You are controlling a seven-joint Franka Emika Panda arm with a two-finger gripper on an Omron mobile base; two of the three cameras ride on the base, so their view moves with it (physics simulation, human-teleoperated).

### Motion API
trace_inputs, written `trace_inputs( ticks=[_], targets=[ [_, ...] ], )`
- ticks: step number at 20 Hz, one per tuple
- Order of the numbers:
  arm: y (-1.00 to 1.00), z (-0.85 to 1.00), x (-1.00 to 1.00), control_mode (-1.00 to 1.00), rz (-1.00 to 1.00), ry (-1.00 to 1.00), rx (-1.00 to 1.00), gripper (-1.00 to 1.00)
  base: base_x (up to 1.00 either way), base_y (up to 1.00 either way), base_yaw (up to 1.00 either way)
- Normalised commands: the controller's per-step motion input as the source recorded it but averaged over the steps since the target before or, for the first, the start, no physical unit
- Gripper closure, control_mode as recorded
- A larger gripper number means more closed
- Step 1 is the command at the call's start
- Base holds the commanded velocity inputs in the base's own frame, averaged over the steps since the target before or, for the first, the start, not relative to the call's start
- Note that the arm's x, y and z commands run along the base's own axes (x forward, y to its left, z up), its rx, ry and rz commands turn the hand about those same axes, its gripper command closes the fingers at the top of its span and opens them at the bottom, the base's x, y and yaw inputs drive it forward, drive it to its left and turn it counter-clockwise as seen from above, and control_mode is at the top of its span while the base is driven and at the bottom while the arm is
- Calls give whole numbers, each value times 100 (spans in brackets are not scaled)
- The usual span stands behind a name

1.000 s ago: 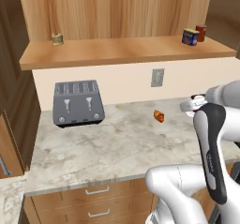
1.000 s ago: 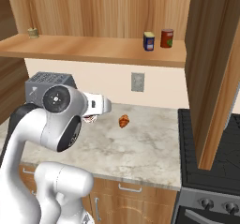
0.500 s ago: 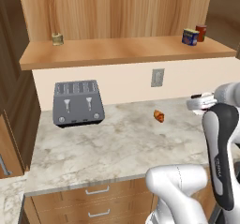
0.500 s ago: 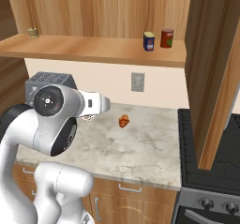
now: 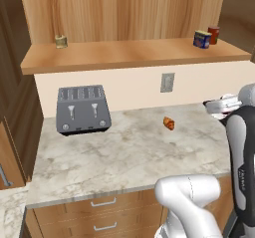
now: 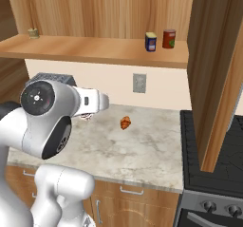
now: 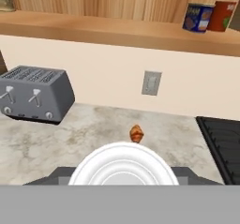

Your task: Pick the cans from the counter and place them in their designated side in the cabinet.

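Tool is held above the right end of the table, well clear of the stone surface, and pinches the red-and-white can. In the hand view the can's pale round lid sits at bottom centre with a dark finger showing on either side of it; in the left base view a red patch of the can shows under the white hand. The blue can with yellow label stands upright on the cabinet shelf board, near its right end, just beside a red can (whether the two touch cannot be told). An olive-tan can stands alone towards the left end of the same shelf, well apart from the pair. On the table, a grey four-slot toaster sits at the back left against the wall, and a small brown pastry lies near the back, below the wall outlet. Wooden drawers with metal handles run beneath the table. A dark stove adjoins the table's right end
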Motion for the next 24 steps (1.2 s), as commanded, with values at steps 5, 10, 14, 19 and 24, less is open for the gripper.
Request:
trace_inputs(
  ticks=[5,10,14,19,24],
  targets=[
    [0,34,-8,-100,0,-3,0,100,0,0,0],
    [-1,25,-3,-100,0,-2,0,100,0,0,0],
    [1,27,-1,-100,1,-4,0,100,0,0,0],
    [0,35,-2,-100,0,-6,0,100,0,0,0],
    [0,29,-1,-100,0,-5,0,100,0,0,0]
  ],
)
